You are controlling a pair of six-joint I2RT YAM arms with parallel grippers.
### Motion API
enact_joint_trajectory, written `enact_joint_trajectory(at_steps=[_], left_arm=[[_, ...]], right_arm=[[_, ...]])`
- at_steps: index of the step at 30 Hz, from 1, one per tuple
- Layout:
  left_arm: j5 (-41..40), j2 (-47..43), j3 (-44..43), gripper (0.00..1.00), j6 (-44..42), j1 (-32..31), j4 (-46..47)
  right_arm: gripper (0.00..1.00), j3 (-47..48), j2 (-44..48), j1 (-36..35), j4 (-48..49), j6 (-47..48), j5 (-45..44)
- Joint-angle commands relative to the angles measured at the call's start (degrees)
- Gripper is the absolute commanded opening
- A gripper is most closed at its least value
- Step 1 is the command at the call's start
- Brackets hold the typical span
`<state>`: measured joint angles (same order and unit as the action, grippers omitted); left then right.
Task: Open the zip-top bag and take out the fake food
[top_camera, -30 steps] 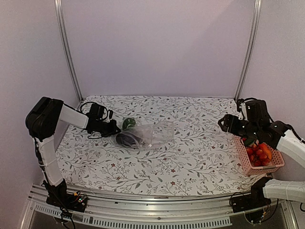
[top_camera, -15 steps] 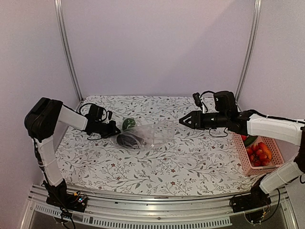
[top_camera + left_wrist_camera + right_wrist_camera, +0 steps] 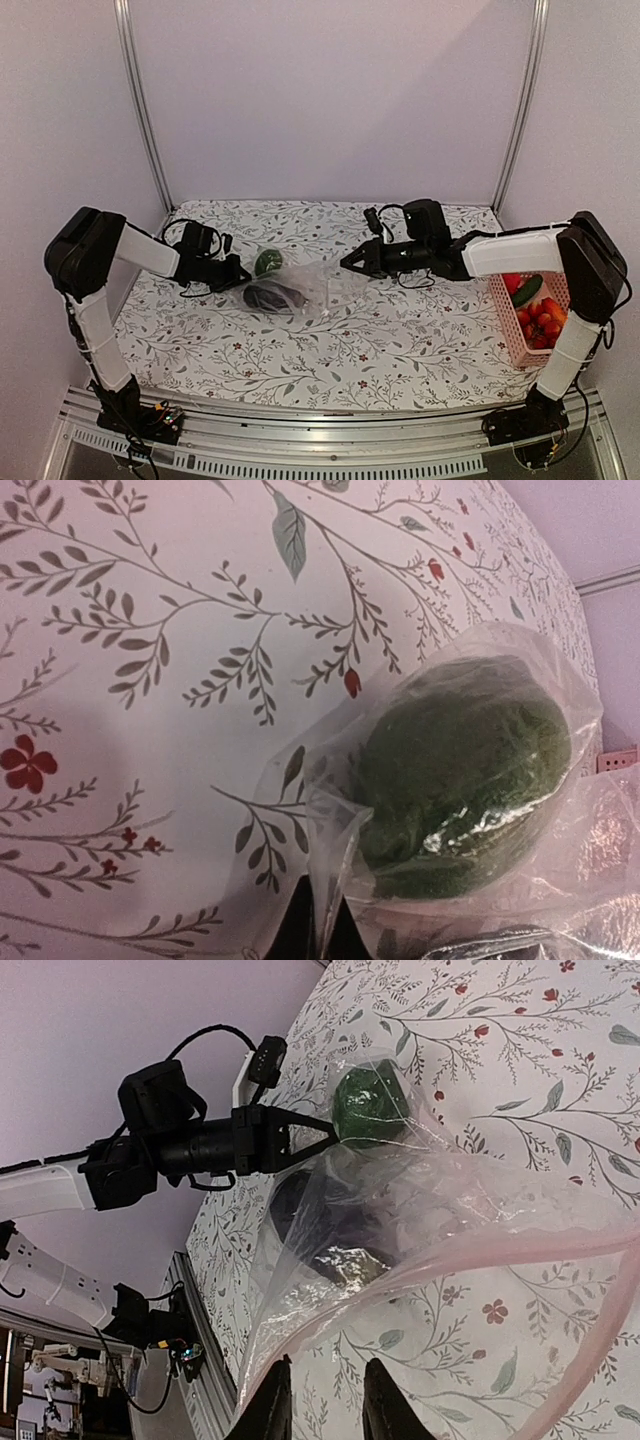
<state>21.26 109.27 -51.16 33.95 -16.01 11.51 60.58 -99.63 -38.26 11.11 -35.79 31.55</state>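
**Bag pinched at one end, two pieces inside**

Top view: the clear, crinkly zip-top bag (image 3: 305, 285) lay on the floral tablecloth (image 3: 400, 340). It held a round dark green piece (image 3: 268, 261) and a dark purple piece (image 3: 268, 295). The left gripper (image 3: 240, 272) was clamped on its left end. The right gripper (image 3: 347, 264) sat at the other end, jaws narrowly apart.

Left wrist: bumpy green skin under glossy film.

Right wrist: a pink zip strip (image 3: 480, 1260) edged the mouth.
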Motion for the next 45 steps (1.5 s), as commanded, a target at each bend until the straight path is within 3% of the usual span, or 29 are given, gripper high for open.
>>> enact_joint_trajectory(at_steps=[1,6,9,21,26,33,45], left_arm=[[0.40,-2.29,1.86,0.00,1.04,-0.39,2.71],[0.47,-2.32,2.89,0.00,1.90,-0.45,3.86],[0.61,-2.18,3.05,0.00,2.13,-0.70,4.38],[2.96,-0.56,4.29,0.00,5.17,-1.92,8.63],[3.87,0.55,3.69,0.00,5.75,-2.06,9.50],[6.05,1.19,1.38,0.00,4.09,-2.05,8.08],[10.09,1.92,0.16,0.00,0.98,-2.26,7.14]], right_arm=[[0.21,1.20,-6.70,-0.73,5.92,-4.02,2.29],[0.12,0.50,-11.63,-1.81,9.76,-6.71,2.30],[0.11,1.22,-13.48,-2.63,10.47,-7.43,2.98],[0.37,8.86,-24.75,-5.33,12.07,-3.12,7.00],[0.51,8.91,-24.32,-8.17,12.08,7.04,3.26],[0.55,6.39,-23.15,-10.69,13.04,21.75,-4.38],[0.60,4.22,-21.32,-15.50,14.51,37.24,-19.29]])
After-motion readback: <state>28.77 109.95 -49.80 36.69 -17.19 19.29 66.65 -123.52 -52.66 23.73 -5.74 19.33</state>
